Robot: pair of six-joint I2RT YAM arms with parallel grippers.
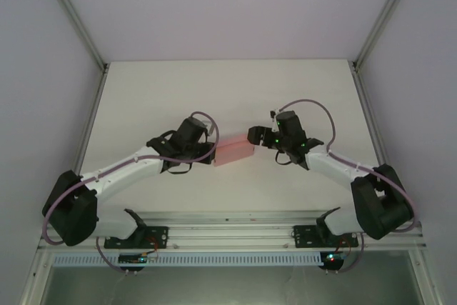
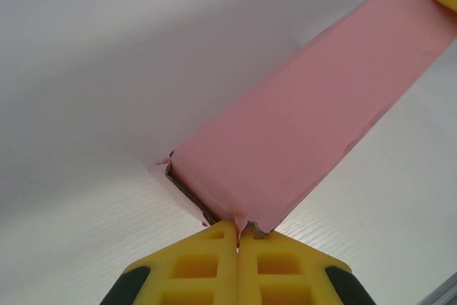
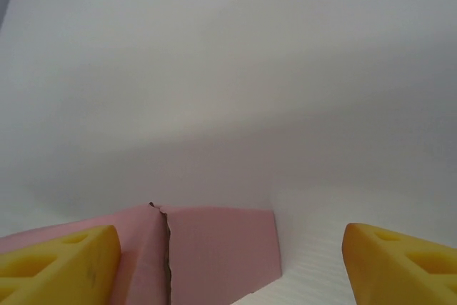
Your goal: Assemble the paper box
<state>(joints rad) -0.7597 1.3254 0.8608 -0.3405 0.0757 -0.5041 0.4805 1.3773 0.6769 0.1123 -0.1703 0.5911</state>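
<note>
Pink paper box [image 1: 234, 152] is at the middle of the white table [image 1: 214, 91], between the two grippers; can't tell if it rests on the surface. Left gripper [image 1: 211, 153] is clamped on the box's near corner: in the left wrist view the yellow fingers [image 2: 207, 266] meet on the card edge. Right gripper [image 1: 255, 136] is spread wide at the other end, box end [image 3: 214, 248] between its fingers [image 3: 400, 262], the right finger well apart from the card.

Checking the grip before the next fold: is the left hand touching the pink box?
Touching. In the left wrist view the left hand is shut on the near corner of the pink paper box.
</note>
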